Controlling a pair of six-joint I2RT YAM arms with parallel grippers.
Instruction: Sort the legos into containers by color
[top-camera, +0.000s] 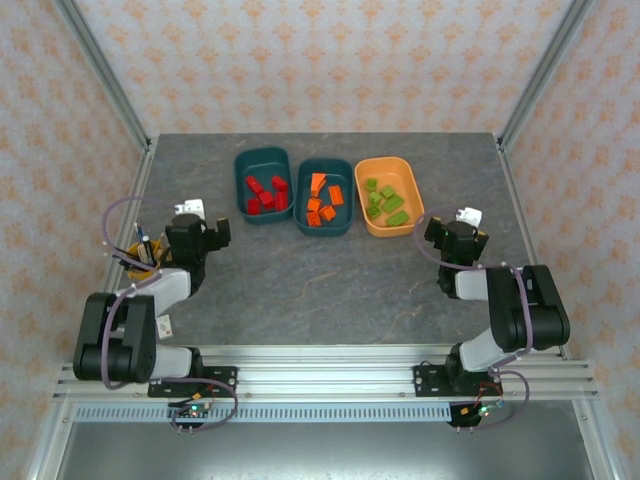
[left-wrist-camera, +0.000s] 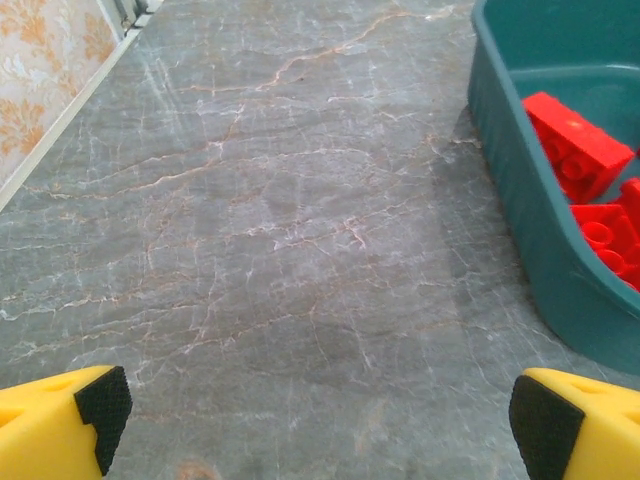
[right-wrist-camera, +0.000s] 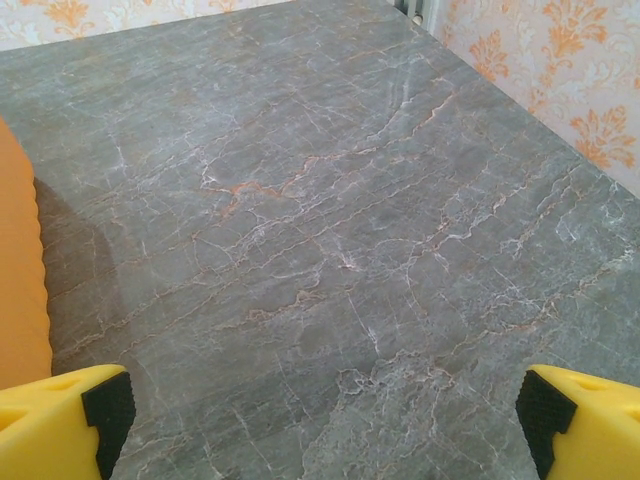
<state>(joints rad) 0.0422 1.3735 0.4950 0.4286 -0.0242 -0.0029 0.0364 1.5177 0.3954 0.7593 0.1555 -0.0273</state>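
Observation:
Three containers stand in a row at the back of the table. The left teal tub (top-camera: 262, 152) holds the red legos (top-camera: 265, 195). In the middle teal tub (top-camera: 325, 162) lie the orange legos (top-camera: 322, 205), and the green legos (top-camera: 384, 203) fill the orange tub (top-camera: 385, 161). My left gripper (top-camera: 200, 225) hangs open and empty left of the tubs. Its wrist view shows the jaws (left-wrist-camera: 315, 420) spread wide over bare table, the teal tub wall (left-wrist-camera: 520, 190) and red legos (left-wrist-camera: 575, 150) to their right. My right gripper (top-camera: 455, 230) (right-wrist-camera: 320, 420) is open and empty, the orange tub wall (right-wrist-camera: 18, 280) at its left.
A small yellow pen cup (top-camera: 135, 258) sits by the left arm near the table's left edge. Metal frame posts and patterned walls close in the grey marbled table (top-camera: 330, 280) on three sides. No loose bricks lie on the tabletop.

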